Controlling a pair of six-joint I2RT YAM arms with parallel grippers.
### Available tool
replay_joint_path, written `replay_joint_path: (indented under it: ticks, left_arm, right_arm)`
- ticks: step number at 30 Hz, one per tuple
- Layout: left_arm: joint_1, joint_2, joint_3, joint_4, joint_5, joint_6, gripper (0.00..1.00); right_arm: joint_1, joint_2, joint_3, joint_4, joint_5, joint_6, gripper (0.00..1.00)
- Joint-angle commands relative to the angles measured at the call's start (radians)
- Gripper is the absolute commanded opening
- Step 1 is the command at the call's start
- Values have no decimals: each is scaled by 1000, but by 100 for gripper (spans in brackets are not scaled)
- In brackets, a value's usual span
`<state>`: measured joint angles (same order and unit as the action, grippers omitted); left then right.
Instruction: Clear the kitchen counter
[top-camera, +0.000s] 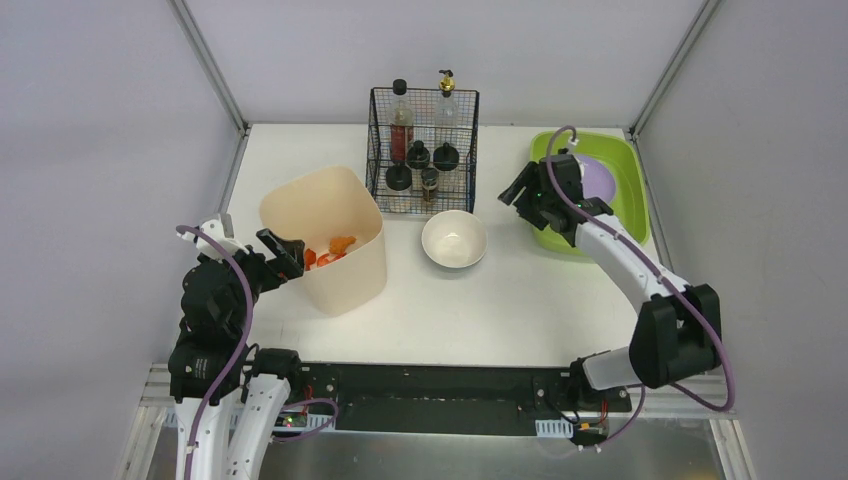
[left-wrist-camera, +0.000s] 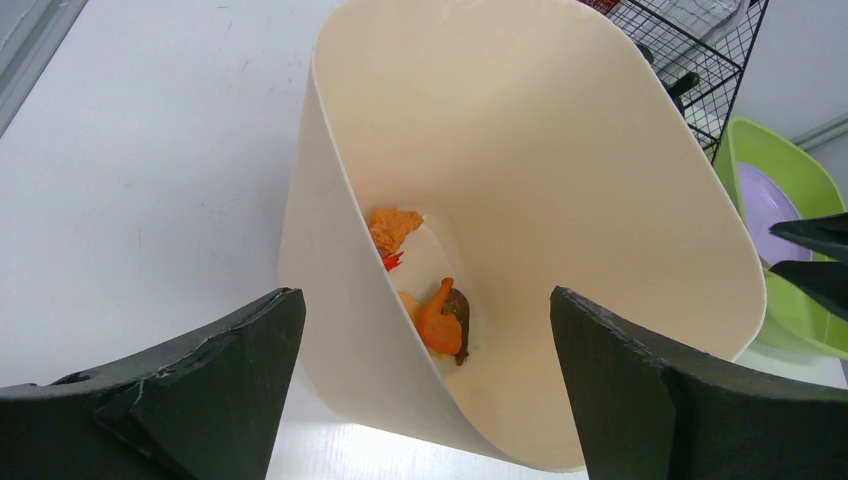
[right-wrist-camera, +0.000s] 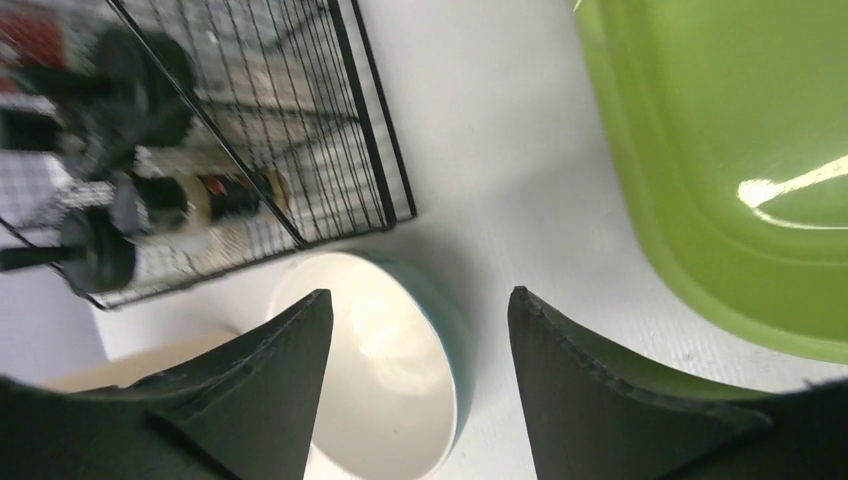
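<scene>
Backdrop: plain grey walls (top-camera: 100, 100) enclose a white desk (top-camera: 480, 310), which is the kitchen counter, running from the arm bases to the far wall.
Bin: a tall cream bin (top-camera: 355, 280) stands on the left half of the desk, with orange food scraps (top-camera: 335, 250) at its bottom.
Wire basket: a black wire basket (top-camera: 455, 195) sits at the far middle, just right of the bin, and holds several dark-capped bottles (top-camera: 401, 120).
Bowl: a white bowl (top-camera: 454, 240) rests upright and empty on the desk, just near of the basket and to the right of the bin.
Tub: a lime-green tub (top-camera: 625, 170) sits at the far right corner with a lilac plate (top-camera: 600, 180) inside.
Left gripper: the left gripper (top-camera: 283, 255) is at the bin's near-left rim with its jaws spread wide and nothing held. Whether it touches the rim cannot be told.
Right gripper: the right gripper (top-camera: 520, 198) hangs above the desk between the bowl and the tub, with its jaws apart and empty.
Obstacles: the basket stands close on the far side of the bowl, and the tub wall is just right of the right gripper.
</scene>
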<state>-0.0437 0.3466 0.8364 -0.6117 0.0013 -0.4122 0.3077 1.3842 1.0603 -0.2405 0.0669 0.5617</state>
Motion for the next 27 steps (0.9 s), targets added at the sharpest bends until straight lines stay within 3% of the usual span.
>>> replay_joint_path:
  ticks: [1,16,19,24,27]
  left_arm:
    - [10,-6,2,18,30,-16,97]
    - [10,-4,2,17,36,-14,97]
    - [11,-3,2,18,34,-14,97]
    - [10,-4,2,18,33,-13,97]
    - [11,-3,1,18,34,-13,97]
  right_arm:
    - [64,63,15,-21,-41,-67,68]
    - [193,244,42,-95,18,-145,67]
    - [204,270,50,-97,10,-149,58]
    - [215,295,61,-101,-7,-149,32]
    - [215,300,66,-108,-11,-153,24]
